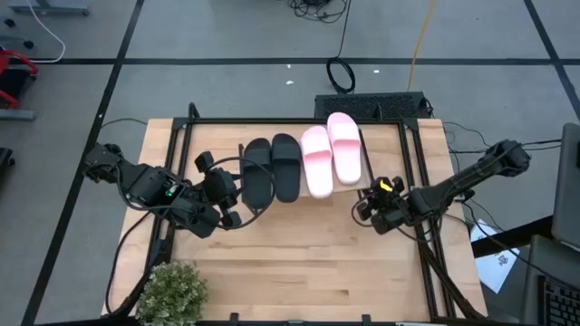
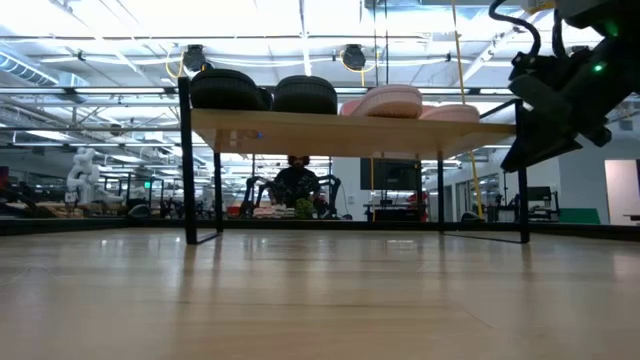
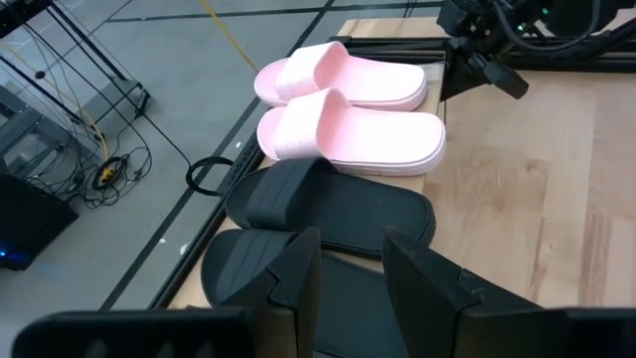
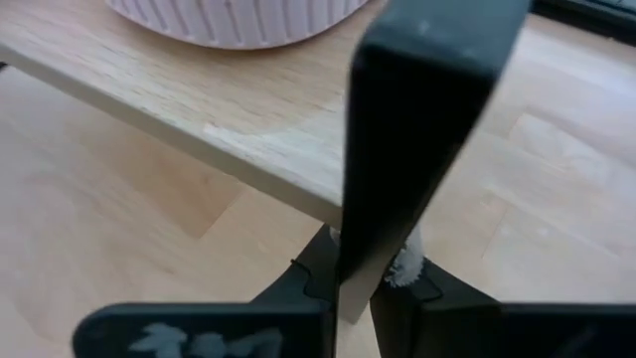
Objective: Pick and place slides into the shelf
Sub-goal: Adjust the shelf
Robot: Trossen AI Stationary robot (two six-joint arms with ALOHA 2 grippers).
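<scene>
At frame centre, on the wooden table: shelf bearing two black slides, two pink slides; left gripper parted, right gripper closed on the shelf's black leg.

Seen only as low rounded humps above the shelf plank in the low view: both black slides and both pink slides, the soles' side edges showing above the plank edge; cut off by the picture edge beside the shelf's far leg there, the right gripper; shown only as a ribbed pink sole edge above the plank in the right wrist view, one pink slide; blurred and too small to make out, under the shelf, a seated person.
</scene>
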